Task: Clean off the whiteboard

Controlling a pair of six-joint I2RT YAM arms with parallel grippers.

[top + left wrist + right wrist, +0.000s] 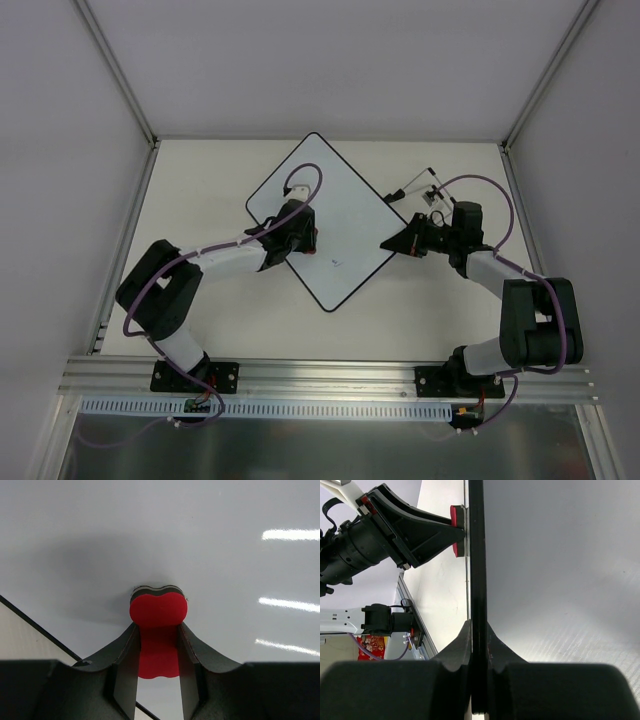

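The whiteboard [335, 195] lies turned like a diamond in the middle of the table, with a small dark mark [335, 263] near its lower corner. My left gripper [308, 240] is shut on a red bone-shaped eraser [158, 611] and holds its pad flat against the white surface [150, 530]. My right gripper [387, 244] is shut on the board's right corner. In the right wrist view the black rim [476, 555] runs edge-on between the jaws of the right gripper [477, 625]. The eraser [455, 515] and the left gripper also show there.
A small white and black item [420, 186] lies behind the right arm near the back right of the table. Grey walls with metal posts enclose the table [200, 190]. An aluminium rail [330, 378] runs along the near edge.
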